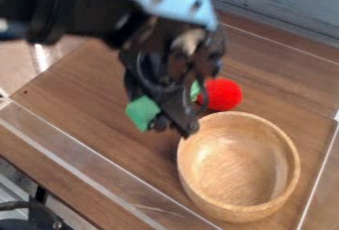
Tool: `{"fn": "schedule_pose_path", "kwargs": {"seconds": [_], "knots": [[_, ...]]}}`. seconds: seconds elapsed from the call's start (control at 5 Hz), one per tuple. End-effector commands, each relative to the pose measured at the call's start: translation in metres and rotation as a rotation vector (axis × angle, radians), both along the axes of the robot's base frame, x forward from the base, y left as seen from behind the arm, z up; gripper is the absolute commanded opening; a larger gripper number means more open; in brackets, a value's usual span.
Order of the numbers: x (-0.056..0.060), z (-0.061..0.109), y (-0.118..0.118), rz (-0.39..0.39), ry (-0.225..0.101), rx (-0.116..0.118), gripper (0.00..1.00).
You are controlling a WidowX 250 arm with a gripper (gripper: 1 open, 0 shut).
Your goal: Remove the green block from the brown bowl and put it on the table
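Pinching the green block (141, 112) between its dark fingers, the gripper (169, 115) hangs low over the desk (79, 95), just to the left of the brown bowl (241, 167) and pointing steeply downward; the block sits across the jaws with its left end sticking out, which suggests it was taken by its middle so that it can be laid flat; the picture is blurred by motion, so whether the block's underside touches the wood yet cannot be told; the bowl itself shows an empty hollow, so the lifting-out part looks done and only the setting-down and letting-go seem left; the spot below the gripper is bare wood, clear of the bowl's thick rim, a sensible place to lay a long bar; a red ball (221, 94) lies just behind the gripper, near enough that a careless release could nudge it; the block looks plain, bright green and squared at its visible end, with the rest hidden behind the fingers.
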State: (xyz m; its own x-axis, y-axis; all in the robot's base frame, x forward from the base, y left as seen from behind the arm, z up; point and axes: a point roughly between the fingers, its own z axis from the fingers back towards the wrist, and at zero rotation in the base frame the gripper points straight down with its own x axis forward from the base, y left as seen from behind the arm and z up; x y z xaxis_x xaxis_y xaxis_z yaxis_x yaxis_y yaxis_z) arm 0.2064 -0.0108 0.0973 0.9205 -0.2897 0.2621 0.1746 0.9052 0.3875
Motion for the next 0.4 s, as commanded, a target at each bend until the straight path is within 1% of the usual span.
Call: {"fn": "schedule_pose_path", "kwargs": {"seconds": [0.0,0.2], "knots": [[0.009,-0.010,-0.013,0.039,-0.032,-0.027,1.00],[0.011,-0.026,-0.024,0.075,-0.033,-0.051,1.00]]}}
